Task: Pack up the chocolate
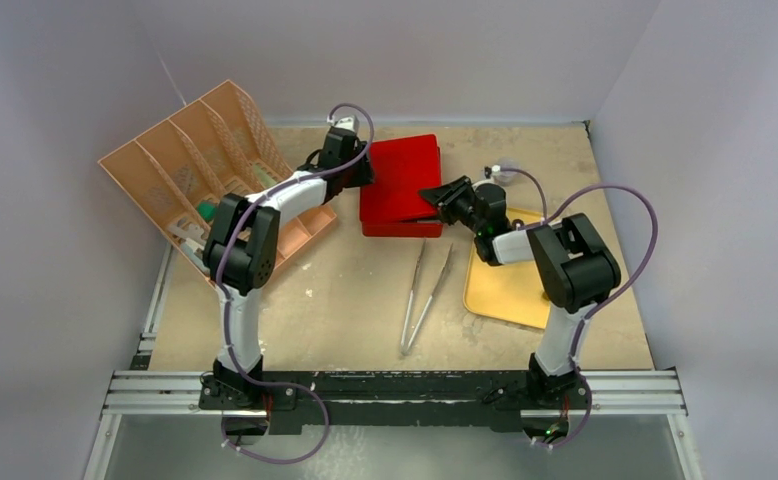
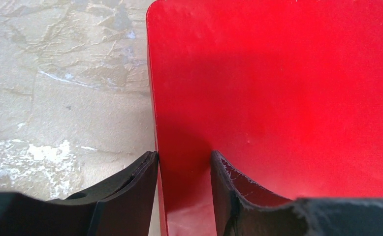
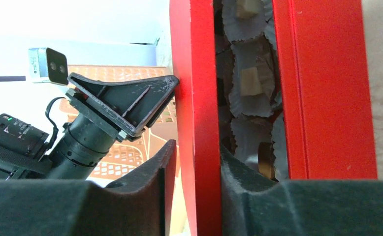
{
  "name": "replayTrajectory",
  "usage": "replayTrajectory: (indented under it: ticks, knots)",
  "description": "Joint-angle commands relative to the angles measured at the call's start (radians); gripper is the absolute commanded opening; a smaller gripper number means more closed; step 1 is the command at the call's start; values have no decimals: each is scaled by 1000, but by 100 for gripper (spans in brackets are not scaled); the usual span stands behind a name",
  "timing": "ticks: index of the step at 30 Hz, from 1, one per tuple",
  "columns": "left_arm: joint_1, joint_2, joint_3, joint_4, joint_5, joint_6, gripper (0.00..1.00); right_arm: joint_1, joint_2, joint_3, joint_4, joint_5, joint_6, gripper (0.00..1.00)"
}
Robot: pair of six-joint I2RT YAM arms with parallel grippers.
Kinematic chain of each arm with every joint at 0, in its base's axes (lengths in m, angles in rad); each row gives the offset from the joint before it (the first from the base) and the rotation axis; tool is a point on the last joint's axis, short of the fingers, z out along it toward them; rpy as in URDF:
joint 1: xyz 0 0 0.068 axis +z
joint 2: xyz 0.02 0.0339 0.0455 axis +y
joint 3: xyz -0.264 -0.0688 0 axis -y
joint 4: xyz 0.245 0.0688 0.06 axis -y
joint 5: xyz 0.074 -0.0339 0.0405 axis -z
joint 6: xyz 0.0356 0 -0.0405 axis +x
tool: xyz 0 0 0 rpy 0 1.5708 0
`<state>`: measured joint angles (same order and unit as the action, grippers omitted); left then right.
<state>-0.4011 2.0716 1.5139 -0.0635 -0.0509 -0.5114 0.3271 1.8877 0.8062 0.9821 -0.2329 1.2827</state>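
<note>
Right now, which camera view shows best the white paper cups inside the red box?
The right wrist view: it looks through the gap under the raised lid and shows the crinkled paper cups with pale pieces in some of them. The top external view shows only the red box from above, and the left wrist view only the lid's red top; neither shows cups.

Tan chocolate (image 3: 251, 81), seemingly in paper cups

A robotics lab test cell: plain white walls (image 1: 55, 60) enclose a worn tabletop (image 1: 345, 300). Two arms are bolted to an aluminium rail (image 1: 395, 392) along its near edge.
</note>
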Motion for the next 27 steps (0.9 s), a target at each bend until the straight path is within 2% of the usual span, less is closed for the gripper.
replayTrajectory:
  ticks: [1,6,10,17,21,27]
  knots:
    - [2,27,32,36,46,23,41,0,-94,-3,-56,40,-82,38]
    - [2,37,42,25,46,36,39,-3,-166,22,-231,46,-178,47]
    - [1,47,43,13,42,46,37,-4,-231,103,-487,115,-343,55]
    - [1,59,52,13,39,29,36,-5,-283,221,-746,227,-576,66]
    - [1,72,57,14,44,20,36,-5,-268,298,-847,272,-656,68]
    - [1,76,62,16,46,12,35,-5,-196,376,-885,195,-723,65]
